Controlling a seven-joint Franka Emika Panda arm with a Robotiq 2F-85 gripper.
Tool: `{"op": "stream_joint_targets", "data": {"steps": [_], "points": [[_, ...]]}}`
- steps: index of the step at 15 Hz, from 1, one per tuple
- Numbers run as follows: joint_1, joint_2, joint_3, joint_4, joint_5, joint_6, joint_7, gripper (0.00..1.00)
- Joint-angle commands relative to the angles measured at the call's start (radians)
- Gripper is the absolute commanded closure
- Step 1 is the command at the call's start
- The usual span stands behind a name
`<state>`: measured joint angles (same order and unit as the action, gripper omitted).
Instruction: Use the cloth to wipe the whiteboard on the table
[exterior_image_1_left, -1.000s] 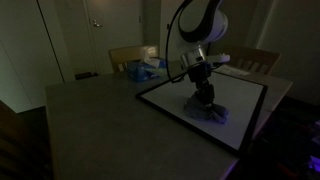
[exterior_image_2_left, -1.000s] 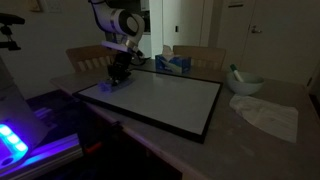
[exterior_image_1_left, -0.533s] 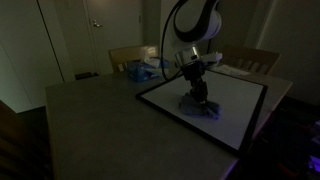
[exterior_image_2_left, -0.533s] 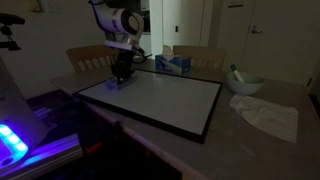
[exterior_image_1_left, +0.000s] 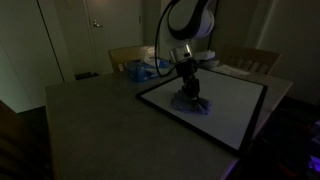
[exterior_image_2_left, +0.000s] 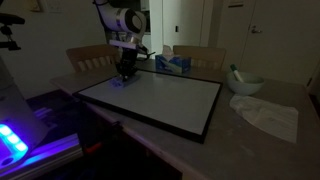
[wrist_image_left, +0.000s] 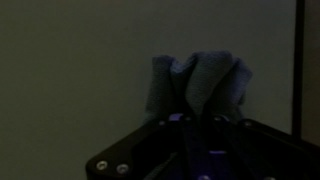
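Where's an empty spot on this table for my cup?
The wide grey-brown table top beside the black-framed whiteboard is bare. Crowded: the board corner under the tool and blue cloth, and the far edge by the blue-and-white bundle.

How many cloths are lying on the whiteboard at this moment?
1. The blue-purple cloth sits near one edge of the whiteboard, gripped in the shut jaws. The dim pictures show no other cloth on it.

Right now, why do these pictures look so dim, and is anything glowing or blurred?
In both exterior views the room is dark and the whiteboard stands out pale. In an exterior view a purple light glows at the lower left corner. The wrist view is dim and soft, the cloth a hazy blue shape.
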<state>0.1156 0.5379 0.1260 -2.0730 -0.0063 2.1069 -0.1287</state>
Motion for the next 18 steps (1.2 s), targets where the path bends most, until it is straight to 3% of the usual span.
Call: {"op": "stream_joint_targets", "data": {"steps": [1, 6, 8, 9, 10, 12, 13, 18], "points": [[0.007, 0.106, -0.010, 0.080, -0.007, 0.092, 0.025, 0.98], [0.014, 0.150, -0.014, 0.155, -0.023, 0.078, 0.030, 0.98], [0.022, 0.154, -0.022, 0.185, -0.047, 0.021, 0.033, 0.98], [0.023, 0.143, -0.025, 0.182, -0.060, -0.003, 0.029, 0.98], [0.007, 0.063, -0.003, 0.125, -0.020, -0.028, 0.022, 0.91], [0.013, 0.072, -0.004, 0.141, -0.030, -0.046, 0.023, 0.91], [0.016, 0.056, -0.009, 0.118, -0.038, -0.040, 0.033, 0.98], [0.026, 0.078, 0.012, 0.121, -0.012, 0.043, 0.044, 0.98]]}}
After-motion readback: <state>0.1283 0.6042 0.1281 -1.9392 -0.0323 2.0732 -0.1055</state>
